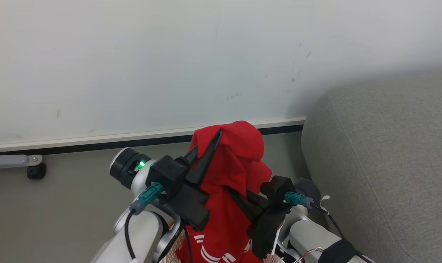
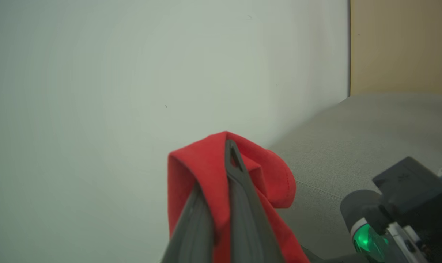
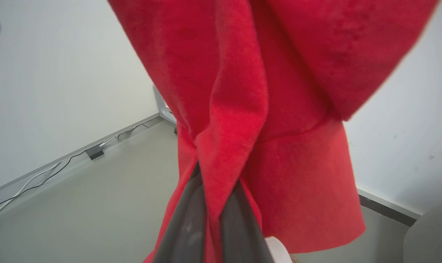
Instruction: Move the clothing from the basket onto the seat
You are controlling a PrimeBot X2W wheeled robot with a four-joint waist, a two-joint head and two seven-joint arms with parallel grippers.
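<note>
Jaws of the left gripper [image 1: 208, 140] are clamped on the top fold of a red garment [image 1: 239, 153]; right gripper [image 1: 231, 192] jaws pinch it lower down, beside the grey sofa [image 1: 381, 153].

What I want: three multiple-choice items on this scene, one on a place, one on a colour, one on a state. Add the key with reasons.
1. In the head view, where is the large grey fabric-upholstered sofa from the bright red soft fabric garment?
A. right
B. left
C. above

2. What colour are the stripes low on the garment?
A. black
B. white
C. yellow

3. What state is the left hand in?
A. open, empty
B. shut on the garment
C. lying on the floor

Key:
1 A, the sofa takes that view's right side.
2 B, white bands show on the red near the bottom edge.
3 B, the left wrist view shows red fabric pinched between its fingers.
</note>
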